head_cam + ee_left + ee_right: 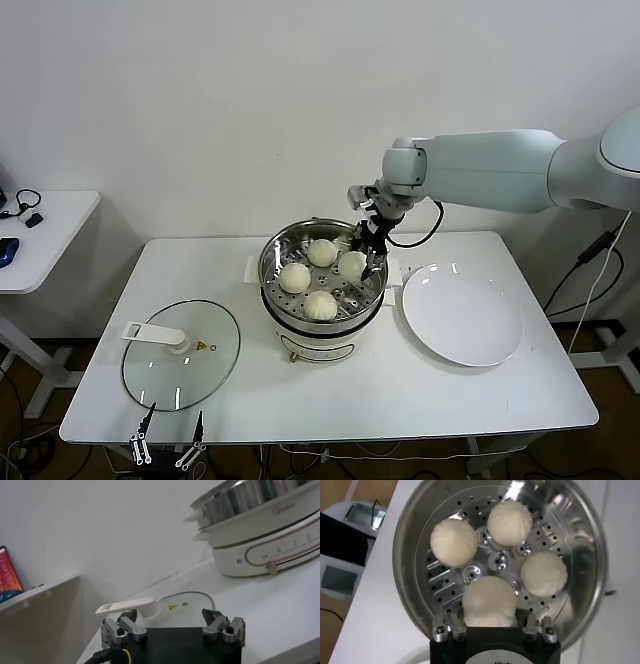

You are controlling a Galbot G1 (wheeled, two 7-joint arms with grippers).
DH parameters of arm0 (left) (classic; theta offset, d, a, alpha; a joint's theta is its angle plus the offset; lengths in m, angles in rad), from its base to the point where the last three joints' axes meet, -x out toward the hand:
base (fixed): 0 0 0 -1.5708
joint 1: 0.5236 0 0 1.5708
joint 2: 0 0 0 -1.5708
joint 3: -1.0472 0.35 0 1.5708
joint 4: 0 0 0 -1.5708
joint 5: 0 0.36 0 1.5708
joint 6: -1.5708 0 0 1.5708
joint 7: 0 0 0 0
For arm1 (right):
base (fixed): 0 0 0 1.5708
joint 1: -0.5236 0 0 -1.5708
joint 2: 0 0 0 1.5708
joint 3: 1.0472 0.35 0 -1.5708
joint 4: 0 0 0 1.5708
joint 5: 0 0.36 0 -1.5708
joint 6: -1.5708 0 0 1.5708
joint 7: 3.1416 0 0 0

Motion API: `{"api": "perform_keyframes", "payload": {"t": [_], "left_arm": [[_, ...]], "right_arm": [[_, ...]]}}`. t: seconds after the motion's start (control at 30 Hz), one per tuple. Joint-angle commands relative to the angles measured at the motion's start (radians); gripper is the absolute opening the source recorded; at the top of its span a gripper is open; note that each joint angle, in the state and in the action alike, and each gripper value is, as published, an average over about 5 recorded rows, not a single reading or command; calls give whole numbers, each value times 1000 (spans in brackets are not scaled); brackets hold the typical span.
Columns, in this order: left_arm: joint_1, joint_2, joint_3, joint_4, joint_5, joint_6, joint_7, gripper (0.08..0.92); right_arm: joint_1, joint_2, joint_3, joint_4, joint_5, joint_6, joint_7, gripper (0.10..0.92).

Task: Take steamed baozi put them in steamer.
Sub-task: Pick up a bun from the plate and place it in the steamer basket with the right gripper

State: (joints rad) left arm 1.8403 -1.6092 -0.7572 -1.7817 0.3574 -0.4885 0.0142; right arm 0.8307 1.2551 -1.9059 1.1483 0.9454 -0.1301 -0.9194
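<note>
Baozi (490, 601), all four, sit inside the steamer (580, 595); the right gripper (492, 625) hovers over the nearest bun, jaws still closed on it, so placing isn't finished. Next, opening the jaws to let it go.

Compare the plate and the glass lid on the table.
The plate is opaque white; the lid is clear glass that shows the table through it. The plate lies on the robot's right of the steamer, the lid on its left. The plate is bare, while the lid carries a white handle. Both are round, lie flat on the table and hold nothing.
</note>
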Motion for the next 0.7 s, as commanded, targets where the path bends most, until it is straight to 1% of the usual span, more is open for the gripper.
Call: {"api": "perform_keyframes", "payload": {"t": [0.03,0.7], "left_arm": [[-2,-7,-3,3,-1,-3,-1,823],[-2,-8,-7,7,-9,-7,-3,823]], "right_arm": [[-59,31,3,-23,-50,-11,18,679],[-129,30,38,-69,-86,-22,55,679]]}}
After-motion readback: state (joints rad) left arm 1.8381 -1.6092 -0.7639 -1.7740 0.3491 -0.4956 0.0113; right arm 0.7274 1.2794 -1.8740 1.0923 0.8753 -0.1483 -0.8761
